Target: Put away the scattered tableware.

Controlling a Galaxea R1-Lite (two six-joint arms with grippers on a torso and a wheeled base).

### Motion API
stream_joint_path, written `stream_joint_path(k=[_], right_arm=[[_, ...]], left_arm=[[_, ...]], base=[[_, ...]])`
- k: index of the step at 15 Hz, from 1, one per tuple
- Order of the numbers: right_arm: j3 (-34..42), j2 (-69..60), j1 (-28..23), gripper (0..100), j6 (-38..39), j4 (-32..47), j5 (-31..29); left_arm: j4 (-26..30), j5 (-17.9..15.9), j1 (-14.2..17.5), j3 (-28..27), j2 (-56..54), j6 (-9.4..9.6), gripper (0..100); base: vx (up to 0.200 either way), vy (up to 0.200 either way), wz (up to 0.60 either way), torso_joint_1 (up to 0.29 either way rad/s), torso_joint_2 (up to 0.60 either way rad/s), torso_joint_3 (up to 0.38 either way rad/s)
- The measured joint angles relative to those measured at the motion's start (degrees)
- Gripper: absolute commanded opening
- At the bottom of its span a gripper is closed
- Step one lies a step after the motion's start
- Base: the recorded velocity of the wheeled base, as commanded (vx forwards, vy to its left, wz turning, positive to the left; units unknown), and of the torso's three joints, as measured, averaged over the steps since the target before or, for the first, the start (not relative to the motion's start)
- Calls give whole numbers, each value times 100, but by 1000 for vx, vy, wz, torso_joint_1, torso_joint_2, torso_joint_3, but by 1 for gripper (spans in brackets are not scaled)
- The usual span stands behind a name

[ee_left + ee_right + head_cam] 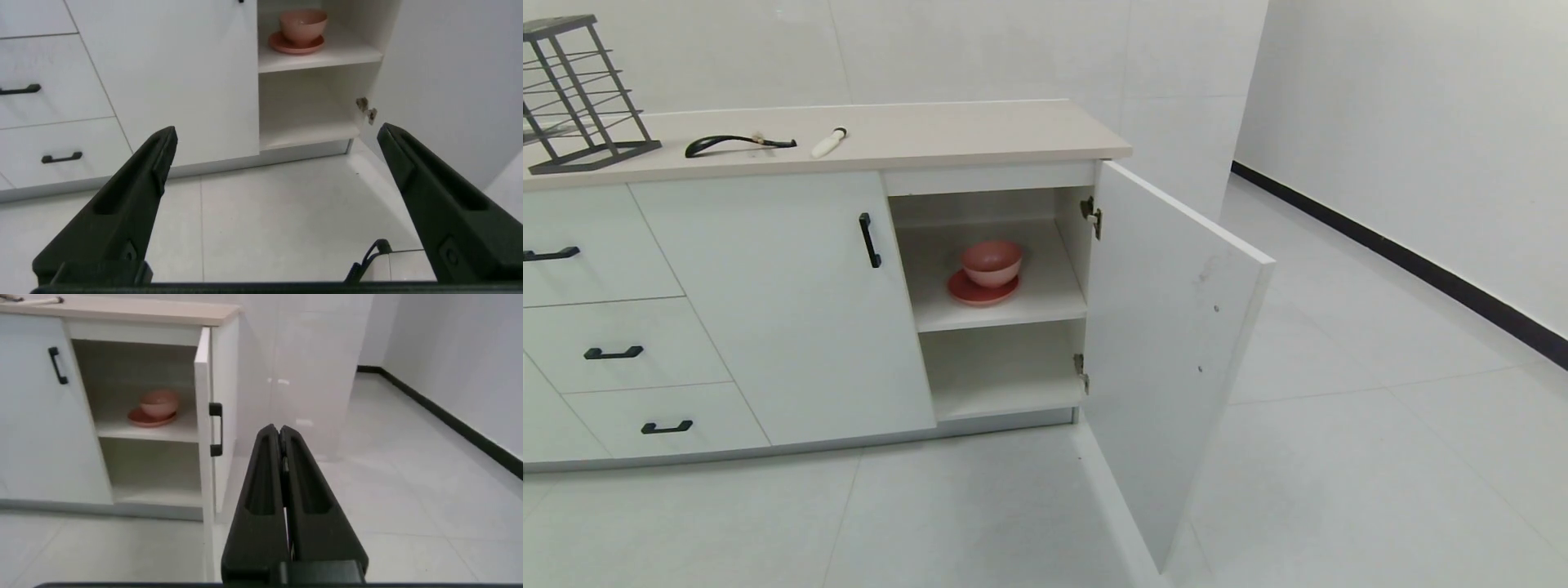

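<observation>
A pink bowl (992,261) sits on a red plate (981,290) on the upper shelf of the open cabinet (1062,310); both also show as the bowl (303,24) on the plate (296,45), and the bowl (158,403) on the plate (147,418). On the countertop (947,131) lie a black ladle (735,144) and a white-handled utensil (828,143). My left gripper (274,151) hangs open over the floor, back from the cabinet, holding nothing. My right gripper (282,445) is shut and empty, off to the side of the open door (214,416).
The cabinet door (1176,351) stands wide open into the floor space. A dark wire rack (576,94) stands at the counter's left end. Drawers with black handles (613,353) fill the left of the unit. Tiled floor (1339,457) spreads to the right, up to a wall with a dark baseboard.
</observation>
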Motion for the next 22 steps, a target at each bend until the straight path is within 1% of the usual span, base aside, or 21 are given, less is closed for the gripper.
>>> stream_joint_path(k=[2,4,6,9,12,14,18,20,22], right_arm=[[-195,1003,132,0,-33,-622,143],[-295,1971,226,0,-84,-1207,446],[-341,2809,278,0,-139,-1631,707],[-413,4006,297,0,-210,-2365,829],[-695,5114,279,0,-227,-3178,1057],[-898,5958,258,0,-246,-3886,1290],[-1254,7433,215,0,-254,-5491,1448],[-1513,8010,204,0,-254,-5754,1470],[-1670,8382,251,0,-255,-5787,1468]], left_arm=[[0,-4,0,0,0,-9,100],[0,-6,0,0,0,-15,100],[0,-6,0,0,0,-22,100],[0,-6,0,0,0,-22,100],[0,-9,0,0,0,-33,100],[0,-15,0,0,0,-39,100],[0,-17,0,0,0,-48,100],[0,-17,0,0,0,-50,100],[-2,-17,0,0,0,-55,100]], base=[[0,0,0,0,0,0],[0,0,0,0,0,0],[0,0,0,0,0,0],[0,0,0,0,0,0],[0,0,0,0,0,0],[0,0,0,0,0,0],[0,0,0,0,0,0],[0,0,0,0,0,0],[0,0,0,0,0,0]])
